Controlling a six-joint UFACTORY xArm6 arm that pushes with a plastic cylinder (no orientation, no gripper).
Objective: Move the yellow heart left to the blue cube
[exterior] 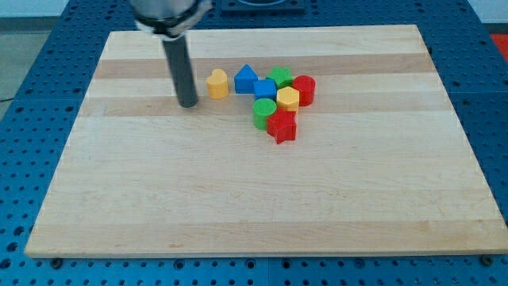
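Note:
The yellow heart [217, 83] stands on the wooden board at the upper middle of the view, just left of a cluster of blocks. The blue cube [265, 89] sits inside that cluster, to the heart's right, with a blue triangular block [245, 79] between them. My tip [188, 104] rests on the board a short way left of the yellow heart and slightly lower in the view, with a small gap between them.
The cluster also holds a green block [280, 77] at its top, a red cylinder [304, 90], a yellow hexagon [288, 98], a green cylinder [264, 113] and a red star [282, 126]. The board's top edge [270, 29] lies close behind.

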